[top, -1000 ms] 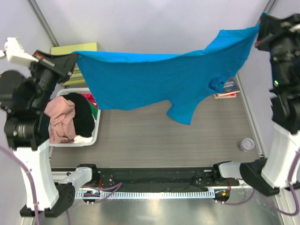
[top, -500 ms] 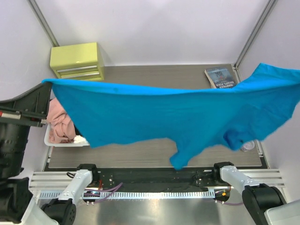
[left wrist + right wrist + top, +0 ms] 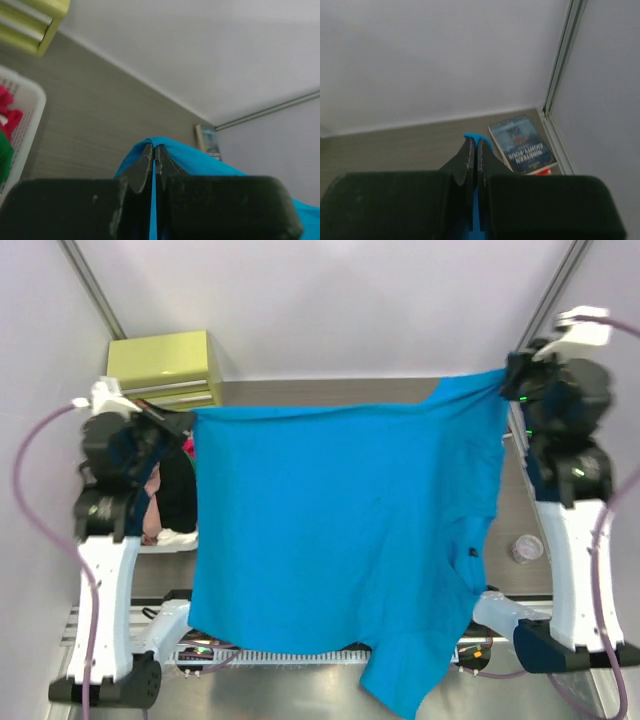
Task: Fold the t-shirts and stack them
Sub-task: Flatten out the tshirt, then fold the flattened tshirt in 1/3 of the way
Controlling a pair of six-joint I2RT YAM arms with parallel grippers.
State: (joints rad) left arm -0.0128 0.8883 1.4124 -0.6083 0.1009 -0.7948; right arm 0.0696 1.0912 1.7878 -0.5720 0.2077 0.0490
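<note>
- Two claws. The left claw [image 3: 187, 426], at the left of the top view, is pinched tight on one top corner of the turquoise t-shirt [image 3: 335, 530]. The right claw [image 3: 506, 380], at the upper right, is clamped just as tight on the other corner.
- One shirt is in the air. It is stretched flat between the claws, with its top edge running across the upper middle of the frame. The sheet hangs down past the bottom rail, and one sleeve dangles at the lower centre.
- The right wrist view shows only a sliver of that blue cloth poking up between closed black fingers; the left also shows a wider band running off to the right behind them. The top view alone shows the full spread.
- One white basket [image 3: 35, 107] sits at the left edge. In the top view it shows pink cloth [image 3: 152, 483], black cloth [image 3: 176, 490] and a bit of white. The left wrist view shows pink-red cloth [image 3: 7, 107] and green cloth [image 3: 4, 162], which the top view mostly hides.
- One yellow-green drawer unit [image 3: 165, 365] stands at the upper left on the desk [image 3: 320, 392].
- One dark-blue book [image 3: 522, 145] lies in the far corner with a red edge under it. It is plain in the right wrist view, small in the left, and hidden from above.
- One small round object [image 3: 525, 548] sits on the desk at the right, beside the right arm.
</note>
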